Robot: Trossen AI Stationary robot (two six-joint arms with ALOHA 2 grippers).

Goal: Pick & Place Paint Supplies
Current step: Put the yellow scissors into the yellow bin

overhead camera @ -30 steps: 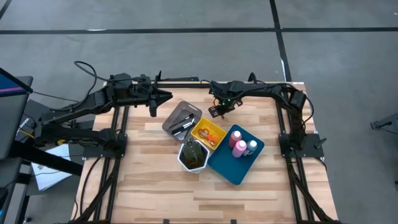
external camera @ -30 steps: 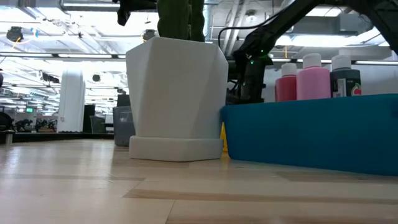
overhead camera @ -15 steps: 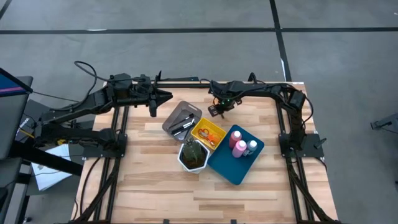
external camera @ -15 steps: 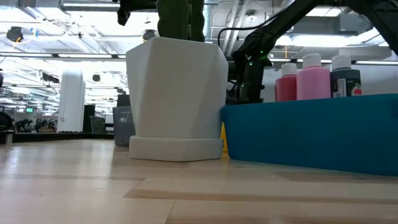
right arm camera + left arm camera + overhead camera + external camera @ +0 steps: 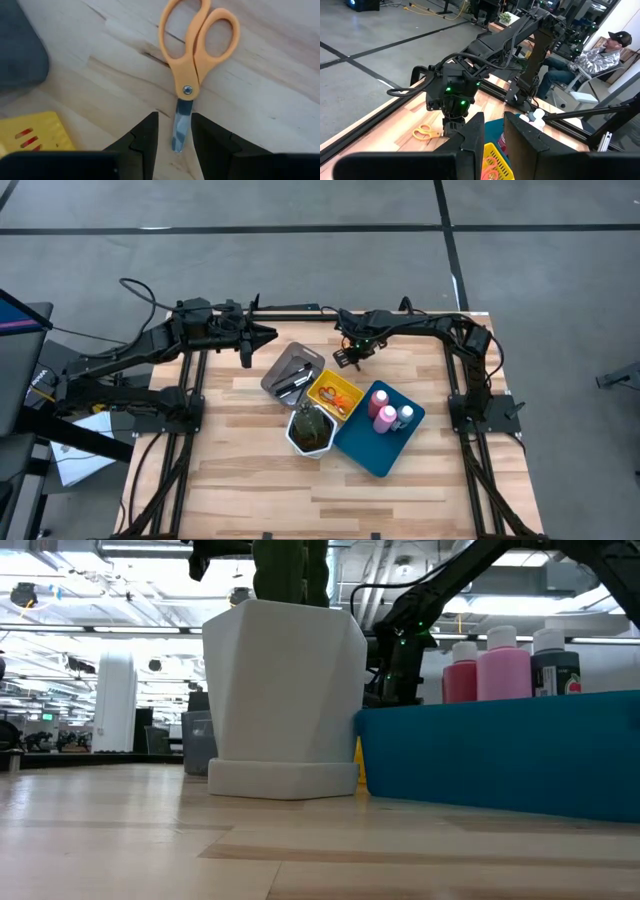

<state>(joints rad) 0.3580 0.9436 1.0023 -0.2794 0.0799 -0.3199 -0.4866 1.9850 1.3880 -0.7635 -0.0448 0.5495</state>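
Two tools: right tool (image 5: 174,131) works, left tool (image 5: 494,145) waits.
Right tool pos: high view, abt 12 o'clock from the yellow tray (image 5: 335,395), near counter's far edge; hovers over the orange scissors (image 5: 194,60).
Right tool state: fingers apart, narrow gap; blade tip sits in that gap, not clamped, nothing held.
Left tool pos: far-left part of counter, abt 10 o'clock from grey tray (image 5: 291,372), aimed twd the other arm.
Left tool state: fingers apart w/ small gap, empty.
Scissors: flat on bare wood, closed, orange loops pointing away from the tool, blade twd it; just beside yellow tray, not in it.
Other supplies: two pink bottles (image 5: 382,407) + white-capped bottle (image 5: 405,415) stand in blue tray (image 5: 372,450); dark brushes in grey tray; red-handled scissors in yellow tray.
Step (my read): grasp the orange pair, prob. last loose item.
How to do well: blade is thin + flat, easy to skid. Better to shift fwd so fingers straddle the pivot or handle neck, come straight down, keep fingertips square to the blade, close slow. Lift clear before swinging twd yellow tray; watch its rim.
Risk: pinch on the tip alone = pair pivots or drops.
Counter: pale wood planks, visible grain + seams; white hex pot (image 5: 283,700) at centre.
Room: grey floor w/ dark tape lines; open workshop behind, ceiling lights; seated person in cap seen in left wrist view.
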